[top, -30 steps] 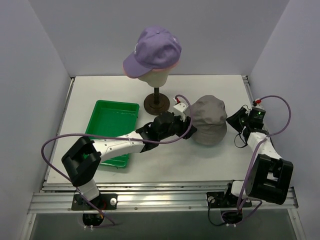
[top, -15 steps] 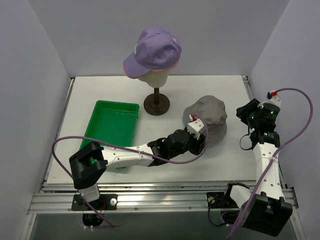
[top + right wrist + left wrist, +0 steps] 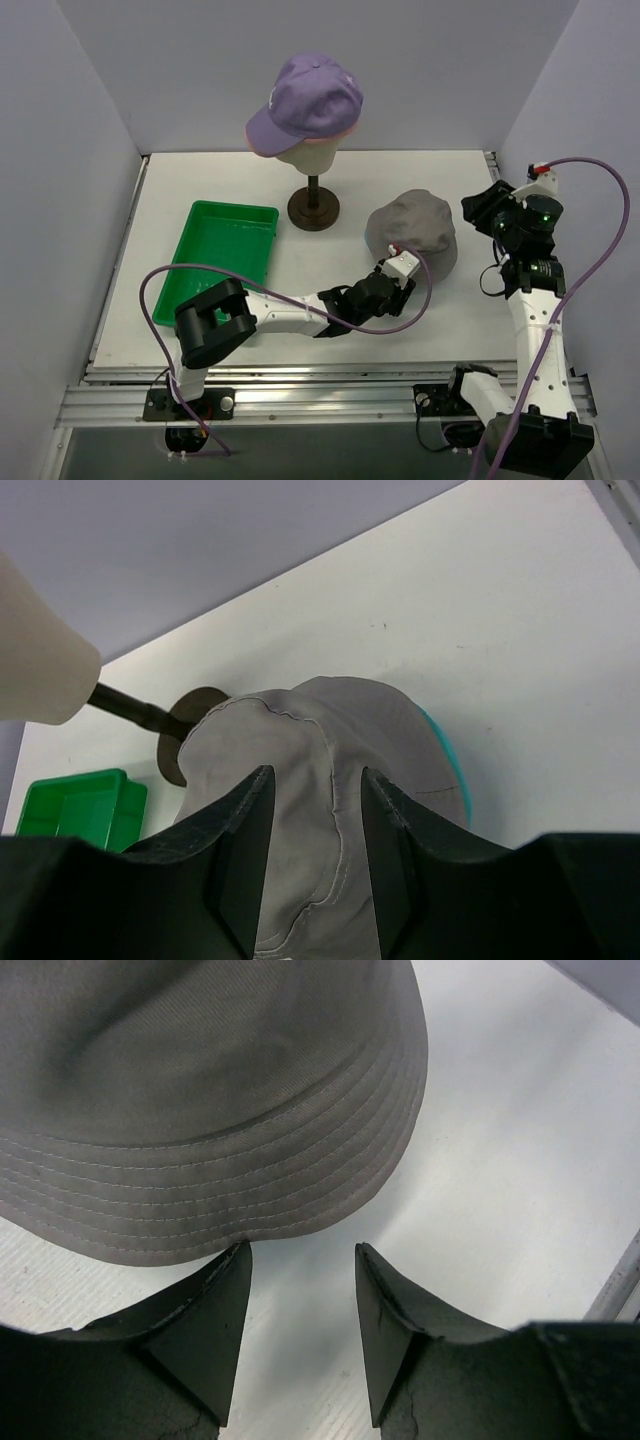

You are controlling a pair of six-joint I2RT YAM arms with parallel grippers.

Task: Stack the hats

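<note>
My left gripper (image 3: 300, 1250), fingers apart and empty, is poised at the lower brim of the grey fabric bucket hat (image 3: 412, 232), right of centre, likely to lift it. My right gripper (image 3: 316, 772) hovers parted high to the right of it. A teal fabric hat (image 3: 452, 770) peeks from beneath. The lavender baseball cap (image 3: 310, 95) tops the cream mannequin head (image 3: 308, 152), upper centre; the green plastic tray (image 3: 222, 255) lies left, out of the way.

Open white tabletop (image 3: 330, 250) between green plastic tray (image 3: 235, 206) and grey fabric bucket hat (image 3: 412, 230). Dark round mannequin stand (image 3: 313, 206) blocks the back; left arm (image 3: 290, 310) spans the near strip.
</note>
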